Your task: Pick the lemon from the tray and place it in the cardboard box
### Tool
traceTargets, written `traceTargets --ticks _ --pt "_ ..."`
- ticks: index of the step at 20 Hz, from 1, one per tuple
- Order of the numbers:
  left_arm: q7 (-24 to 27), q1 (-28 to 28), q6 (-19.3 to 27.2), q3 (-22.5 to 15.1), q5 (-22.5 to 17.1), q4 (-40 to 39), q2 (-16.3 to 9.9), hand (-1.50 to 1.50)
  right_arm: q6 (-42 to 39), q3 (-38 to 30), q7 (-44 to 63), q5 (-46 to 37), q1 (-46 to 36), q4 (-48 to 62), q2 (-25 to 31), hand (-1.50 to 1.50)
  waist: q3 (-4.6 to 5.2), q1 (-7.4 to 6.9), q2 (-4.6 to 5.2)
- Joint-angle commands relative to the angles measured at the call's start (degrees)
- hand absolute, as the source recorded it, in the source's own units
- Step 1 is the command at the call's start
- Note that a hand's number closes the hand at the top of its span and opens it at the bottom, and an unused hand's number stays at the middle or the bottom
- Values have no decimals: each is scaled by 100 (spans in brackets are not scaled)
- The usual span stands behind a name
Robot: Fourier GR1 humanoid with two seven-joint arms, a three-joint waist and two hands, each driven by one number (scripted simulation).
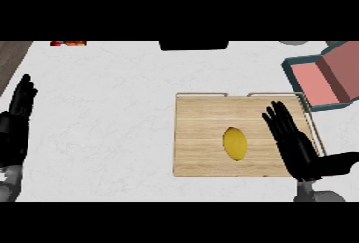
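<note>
A yellow lemon (235, 143) lies on the wooden tray (200, 118), a little left of the tray's middle. My right hand (298, 147) hovers over the tray's right side, just right of the lemon, fingers straight and open, not touching the fruit. The cardboard box (326, 78), teal outside and pink inside, stands open at the far right beyond the tray's back corner. My left hand (17, 118) rests open at the left edge, fingers up, holding nothing.
A black object (193, 45) sits at the back centre and something red and orange (68, 43) at the back left. A dark wooden strip (10, 57) runs along the far left. White counter (105, 118) lies between my left hand and the tray.
</note>
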State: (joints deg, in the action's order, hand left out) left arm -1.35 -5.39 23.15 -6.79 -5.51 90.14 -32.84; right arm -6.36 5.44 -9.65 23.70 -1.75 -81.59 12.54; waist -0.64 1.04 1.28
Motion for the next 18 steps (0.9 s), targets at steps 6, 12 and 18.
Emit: traceTargets --ticks 6,12,18 --pt "-578 297 -1062 249 -1625 276 515 0 560 -330 986 -587 -595 -1068 996 -150 89 -107 -185" --pt "-855 382 -1308 333 -1999 247 542 0 2320 -393 -1137 -2251 227 -1845 338 -150 69 1 -172" --pt "-758 492 -1539 413 -2093 295 605 0 1825 93 283 -3179 422 -2926 1425 -150 79 -93 -152"
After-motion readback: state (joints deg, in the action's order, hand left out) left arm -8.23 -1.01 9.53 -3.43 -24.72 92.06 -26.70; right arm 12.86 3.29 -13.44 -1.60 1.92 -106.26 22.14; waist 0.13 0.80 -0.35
